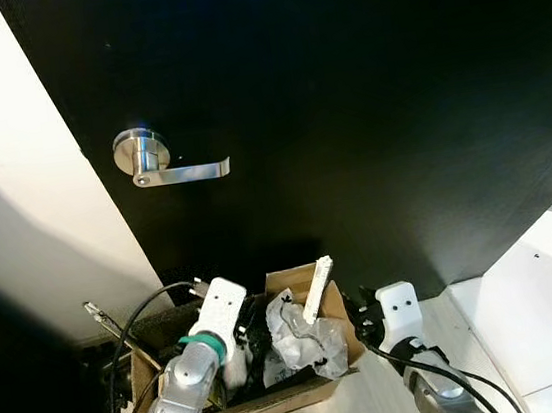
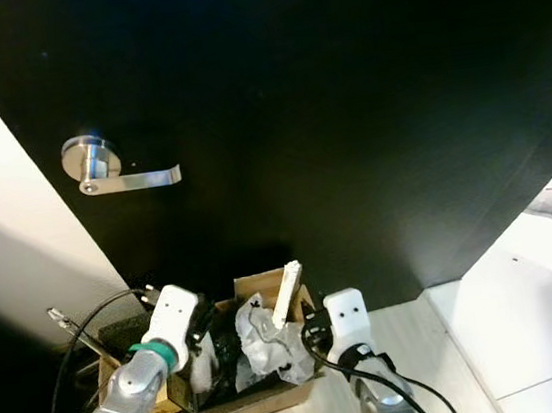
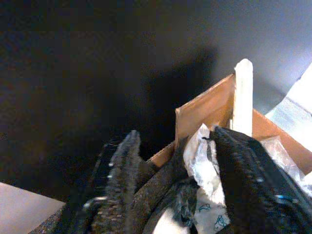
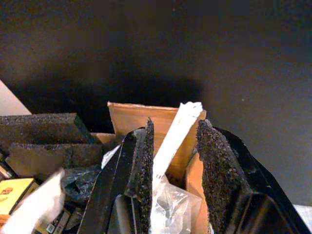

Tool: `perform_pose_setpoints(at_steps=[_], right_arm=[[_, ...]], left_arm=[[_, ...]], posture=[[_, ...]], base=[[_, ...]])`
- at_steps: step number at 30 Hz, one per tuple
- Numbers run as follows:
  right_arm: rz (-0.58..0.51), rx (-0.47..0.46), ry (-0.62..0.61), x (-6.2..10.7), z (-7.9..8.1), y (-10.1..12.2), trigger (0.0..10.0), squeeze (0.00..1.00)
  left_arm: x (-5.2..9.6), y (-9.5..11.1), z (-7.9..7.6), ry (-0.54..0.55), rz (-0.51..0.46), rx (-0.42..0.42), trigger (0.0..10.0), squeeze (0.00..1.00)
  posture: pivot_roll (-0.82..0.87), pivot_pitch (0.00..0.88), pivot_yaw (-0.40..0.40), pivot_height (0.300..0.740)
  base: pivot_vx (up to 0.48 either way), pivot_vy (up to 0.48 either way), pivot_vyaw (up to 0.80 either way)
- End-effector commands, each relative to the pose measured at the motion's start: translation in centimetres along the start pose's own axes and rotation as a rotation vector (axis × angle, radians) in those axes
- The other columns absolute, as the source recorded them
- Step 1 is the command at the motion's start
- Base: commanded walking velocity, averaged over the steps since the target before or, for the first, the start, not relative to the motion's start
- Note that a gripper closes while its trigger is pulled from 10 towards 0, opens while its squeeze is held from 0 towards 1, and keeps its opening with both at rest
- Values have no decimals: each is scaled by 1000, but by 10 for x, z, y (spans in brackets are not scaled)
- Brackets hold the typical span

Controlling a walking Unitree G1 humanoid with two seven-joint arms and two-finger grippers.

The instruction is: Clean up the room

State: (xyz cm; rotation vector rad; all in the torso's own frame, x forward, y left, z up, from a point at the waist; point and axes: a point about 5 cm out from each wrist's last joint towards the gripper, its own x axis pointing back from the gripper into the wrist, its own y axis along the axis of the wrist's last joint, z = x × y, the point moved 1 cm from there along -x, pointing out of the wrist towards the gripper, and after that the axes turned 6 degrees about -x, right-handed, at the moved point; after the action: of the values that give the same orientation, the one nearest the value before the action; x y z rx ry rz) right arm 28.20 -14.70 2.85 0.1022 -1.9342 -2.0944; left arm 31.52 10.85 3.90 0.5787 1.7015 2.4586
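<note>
Before black door (image 1: 344, 107) | cardboard box (image 1: 313, 388); white strip (image 1: 318, 290) upright, tilted | left claw (image 3: 170, 195), right claw (image 4: 173, 161) open, empty

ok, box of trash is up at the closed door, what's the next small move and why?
Probably reach for the lever handle. Both the left gripper and the right gripper are empty, and the black door is shut, so its lever handle needs a free gripper.

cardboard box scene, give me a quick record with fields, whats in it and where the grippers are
box: cardboard box on the floor before a black door
contents: crumpled clear plastic, white strip sticking up, dark foam pieces
left gripper: open, over the box
right gripper: open, just right of the box
door handle: silver lever
</note>
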Motion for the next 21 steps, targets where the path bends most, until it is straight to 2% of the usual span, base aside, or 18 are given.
perform_pose_setpoints(at_steps=[1,6,8,10,13,16,18,21], right_arm=[[33,-17,-1,5,2,-8,10000,0],[34,-18,-2,5,2,-9,10000,0],[33,-19,-12,6,0,-9,10000,0],[33,-19,-12,6,0,-9,10000,0],[23,-25,-26,9,-1,-9,10000,0],[-11,-34,-42,12,-2,-5,10000,0],[-11,-34,-42,12,-2,-5,10000,0],[-60,-57,-66,14,-3,5,10000,0]], left_arm=[[3,-9,0,0,43,-14,10000,0],[6,-8,2,-19,46,-42,10000,0],[13,-15,7,-24,50,-41,10000,0],[13,-15,7,-24,50,-41,10000,0],[23,-26,9,-13,61,-63,10000,0],[29,-29,7,25,60,9,10000,0],[29,-29,7,25,60,9,10000,0],[28,-20,1,17,25,71,10000,0]], posture=[[-87,147,30,740],[-87,142,33,740],[-92,130,39,740],[-92,130,39,740],[-89,88,44,740],[-91,74,50,740],[-91,74,50,740],[-89,48,43,740]], base=[[0,0,0],[0,0,0],[0,0,0],[0,0,0],[0,0,0],[0,0,0],[0,0,0],[0,0,0]])
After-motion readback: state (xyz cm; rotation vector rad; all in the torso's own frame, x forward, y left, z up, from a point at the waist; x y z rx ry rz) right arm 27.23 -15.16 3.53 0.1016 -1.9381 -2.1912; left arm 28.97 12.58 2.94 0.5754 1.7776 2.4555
